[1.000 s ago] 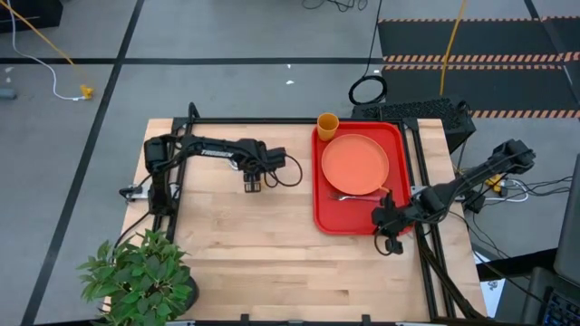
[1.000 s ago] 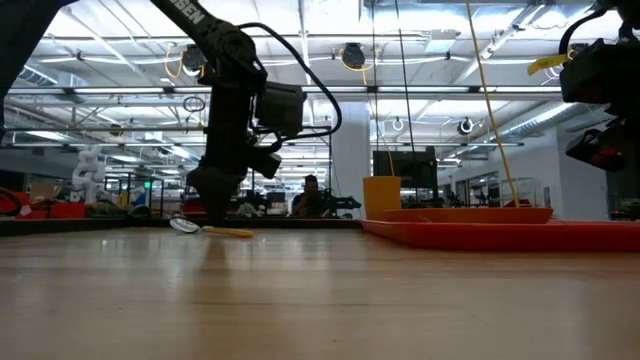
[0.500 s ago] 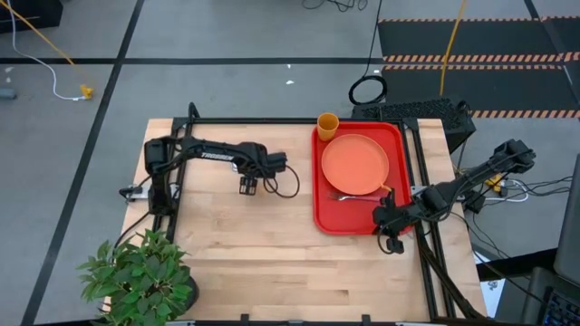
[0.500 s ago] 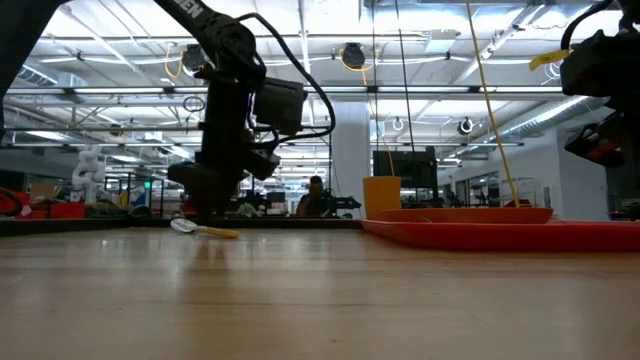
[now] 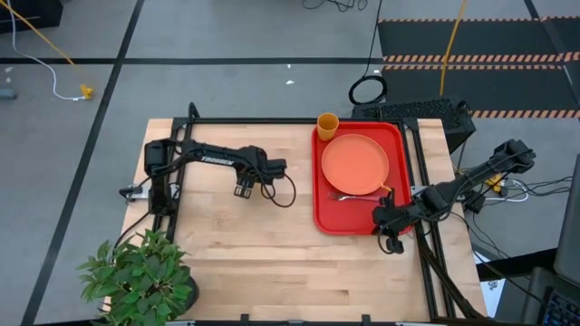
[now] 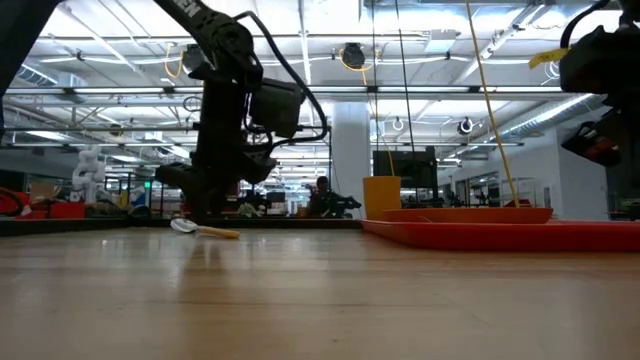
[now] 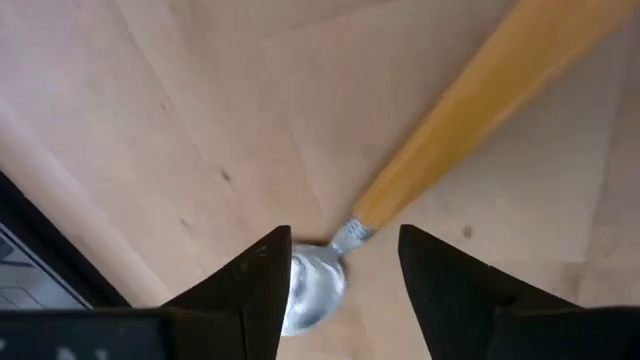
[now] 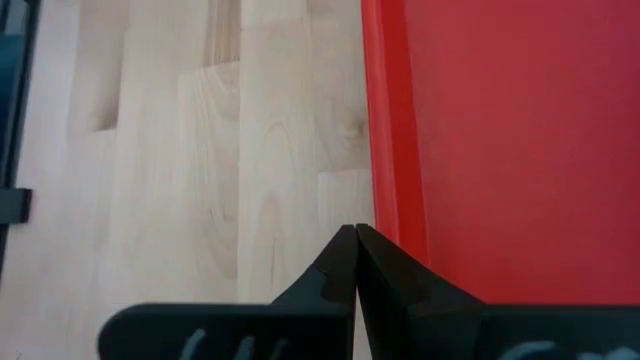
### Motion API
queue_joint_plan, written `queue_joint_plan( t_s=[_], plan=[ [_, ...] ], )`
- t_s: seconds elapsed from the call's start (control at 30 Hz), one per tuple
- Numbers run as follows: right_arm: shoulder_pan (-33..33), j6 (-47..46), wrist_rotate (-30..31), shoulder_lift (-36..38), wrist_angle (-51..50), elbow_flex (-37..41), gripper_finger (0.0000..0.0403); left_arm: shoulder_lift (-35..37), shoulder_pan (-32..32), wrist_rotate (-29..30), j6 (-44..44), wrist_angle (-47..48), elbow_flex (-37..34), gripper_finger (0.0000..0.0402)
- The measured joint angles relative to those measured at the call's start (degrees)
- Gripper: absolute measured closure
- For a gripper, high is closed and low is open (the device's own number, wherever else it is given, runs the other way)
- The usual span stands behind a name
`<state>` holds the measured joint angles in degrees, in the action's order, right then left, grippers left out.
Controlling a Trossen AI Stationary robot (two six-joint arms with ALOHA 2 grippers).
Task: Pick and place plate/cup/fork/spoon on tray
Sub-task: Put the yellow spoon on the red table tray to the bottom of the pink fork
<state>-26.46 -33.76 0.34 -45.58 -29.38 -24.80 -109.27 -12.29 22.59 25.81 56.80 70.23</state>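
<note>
The spoon (image 7: 440, 130), with an orange handle and a silver bowl, lies flat on the wooden table; it also shows in the low view (image 6: 205, 230). My left gripper (image 7: 340, 245) is open and points down over it (image 5: 243, 190), one finger on each side of the bowl's neck, without touching it as far as I can see. The salmon plate (image 5: 355, 161) and the fork (image 5: 349, 196) lie on the red tray (image 5: 326, 213). The orange cup (image 5: 327, 124) stands at the tray's far left corner. My right gripper (image 5: 391, 243) is shut and empty by the tray's near right corner.
A potted plant (image 5: 140, 276) stands at the table's near left corner. Bare wood lies between the left gripper and the tray. The tray's raised rim (image 8: 385, 200) runs just beside my right fingertips. Black frame rails (image 5: 272, 120) edge the table.
My left gripper has gone a little toward the table's left edge, staying low over the spoon. The spoon has turned a little.
</note>
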Motion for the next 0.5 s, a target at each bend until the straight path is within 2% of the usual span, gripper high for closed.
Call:
queue_joint_plan(
  t_s=[0.27,0.5],
  plan=[
    [0.00,0.25,-0.03,0.00,1.42,0.00,0.0403,0.07,-3.23,-0.74,2.61,-2.03,-2.58,0.0213],
    [-0.02,1.49,-0.07,0.00,1.30,0.00,0.0403,0.52,-3.66,-2.60,5.12,-6.56,-5.90,0.0218]
  ],
)
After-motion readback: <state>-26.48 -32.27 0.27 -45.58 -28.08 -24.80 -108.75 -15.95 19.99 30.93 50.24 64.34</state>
